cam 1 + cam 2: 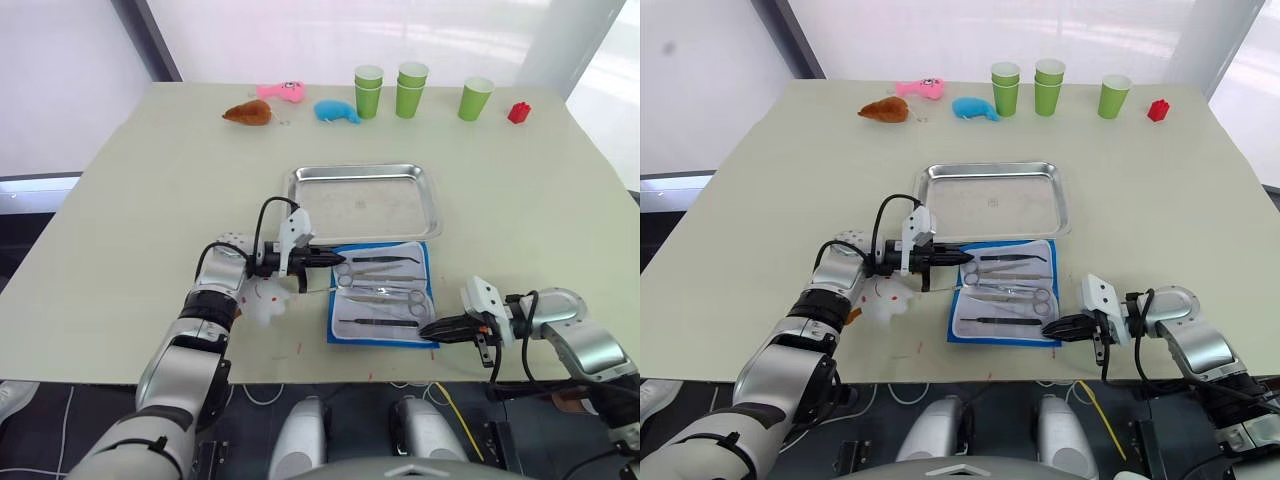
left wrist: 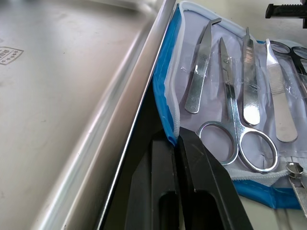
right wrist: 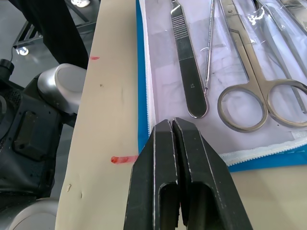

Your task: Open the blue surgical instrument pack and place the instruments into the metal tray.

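Several instruments (image 1: 380, 283) held under clear plastic on the pale lining of the blue surgical instrument pack (image 1: 384, 293), already spread open, just in front of the metal tray (image 1: 362, 201), near edge almost touching its rim. Tray bare, nothing moved over yet. Left gripper (image 1: 328, 259) at the pack's left edge, fingers pressed together, nipping the blue hem or merely touching it — hard to say. Right gripper (image 1: 432, 329) at the near right corner, fingers likewise closed, apparently empty. Risks, judged from here: dragging the whole pack instead of one tool, with scissors (image 2: 238, 135) and forceps sliding out; thin flat steel slipping from closed tips; catching a pocket strap; knocking the tray rim. Further back, green cups (image 1: 412, 90) and toys, well clear.
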Motion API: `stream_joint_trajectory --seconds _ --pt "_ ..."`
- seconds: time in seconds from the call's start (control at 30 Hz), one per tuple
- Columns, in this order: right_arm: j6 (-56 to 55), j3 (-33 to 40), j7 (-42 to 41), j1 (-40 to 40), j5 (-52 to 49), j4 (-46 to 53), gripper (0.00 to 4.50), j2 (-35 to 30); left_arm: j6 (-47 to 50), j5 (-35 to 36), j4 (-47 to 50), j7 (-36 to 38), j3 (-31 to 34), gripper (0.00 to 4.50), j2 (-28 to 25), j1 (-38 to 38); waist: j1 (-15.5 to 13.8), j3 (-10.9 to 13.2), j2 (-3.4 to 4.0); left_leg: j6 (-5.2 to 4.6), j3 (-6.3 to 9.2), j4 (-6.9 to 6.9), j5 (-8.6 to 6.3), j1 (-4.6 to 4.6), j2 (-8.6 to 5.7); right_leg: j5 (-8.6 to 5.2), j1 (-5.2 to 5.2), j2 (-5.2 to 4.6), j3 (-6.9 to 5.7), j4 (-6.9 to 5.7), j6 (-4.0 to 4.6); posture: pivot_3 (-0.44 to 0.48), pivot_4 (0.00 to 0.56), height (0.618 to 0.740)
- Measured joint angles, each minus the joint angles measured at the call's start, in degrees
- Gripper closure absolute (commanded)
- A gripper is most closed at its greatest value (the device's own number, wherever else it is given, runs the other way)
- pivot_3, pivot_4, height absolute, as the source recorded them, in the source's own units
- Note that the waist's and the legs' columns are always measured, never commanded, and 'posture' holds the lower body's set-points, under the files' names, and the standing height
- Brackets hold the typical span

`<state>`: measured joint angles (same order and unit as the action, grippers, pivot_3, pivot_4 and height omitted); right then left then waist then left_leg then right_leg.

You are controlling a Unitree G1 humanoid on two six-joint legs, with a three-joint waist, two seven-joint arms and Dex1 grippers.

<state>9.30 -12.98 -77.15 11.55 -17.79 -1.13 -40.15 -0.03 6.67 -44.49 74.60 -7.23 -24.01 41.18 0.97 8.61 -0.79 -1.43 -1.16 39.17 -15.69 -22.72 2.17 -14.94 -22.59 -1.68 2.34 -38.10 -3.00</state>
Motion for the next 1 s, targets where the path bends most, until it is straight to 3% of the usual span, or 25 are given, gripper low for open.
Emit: stream_joint_trajectory --seconds 0.13,0.2,0.23,0.3,0.37,1.0 --pt "0.04 0.00 0.01 0.00 -0.05 -0.01 4.43 0.00 1.20 0.74 0.62 -0.22 0.08 4.50 -0.08 -0.37 0.04 0.00 0.00 0.00 0.00 0.00 0.00 0.00 0.01 0.00 0.00 0.01 0.01 0.00 0.00 0.000 0.150 0.740" --pt "0.71 0.01 0.02 0.00 -0.35 -0.03 4.50 -0.01 2.43 1.62 0.74 -0.32 0.27 3.78 -0.08 -0.40 0.04 0.00 0.00 0.00 0.01 0.00 0.00 0.00 0.01 0.00 0.00 0.01 0.01 0.00 0.00 0.000 0.150 0.740" --pt "1.29 0.04 0.02 0.01 -0.53 0.00 4.24 -0.04 2.68 1.87 0.83 -0.29 0.47 3.64 -0.16 -0.42 0.03 0.00 0.00 0.00 0.00 0.00 0.00 0.00 0.01 0.00 0.00 0.02 0.01 0.00 0.00 0.000 0.150 0.740" --pt "1.64 0.05 -0.39 -0.06 -0.72 0.16 3.66 -0.15 2.94 2.24 1.10 -0.31 0.57 2.90 -0.40 -0.58 -0.05 0.00 0.00 0.00 0.00 -0.01 0.00 0.00 0.01 0.00 0.00 0.01 0.00 0.00 0.00 0.000 0.150 0.740" --pt "1.15 0.05 -0.80 -0.53 -0.80 0.45 3.40 -0.15 2.96 2.54 1.13 -0.66 1.27 2.49 -0.50 -0.88 -0.03 -0.07 -0.11 0.00 0.01 0.00 0.00 0.02 0.01 0.00 0.01 0.01 0.01 0.00 0.00 0.000 0.150 0.740" --pt "1.90 0.54 -0.47 -1.06 -1.66 1.15 3.40 -0.22 8.78 8.36 4.36 -1.86 5.42 2.49 -0.75 -4.27 -0.03 -0.08 -0.14 0.00 0.04 -0.02 0.00 -0.02 0.03 0.00 -0.02 0.01 0.02 0.02 0.01 0.000 0.150 0.740"
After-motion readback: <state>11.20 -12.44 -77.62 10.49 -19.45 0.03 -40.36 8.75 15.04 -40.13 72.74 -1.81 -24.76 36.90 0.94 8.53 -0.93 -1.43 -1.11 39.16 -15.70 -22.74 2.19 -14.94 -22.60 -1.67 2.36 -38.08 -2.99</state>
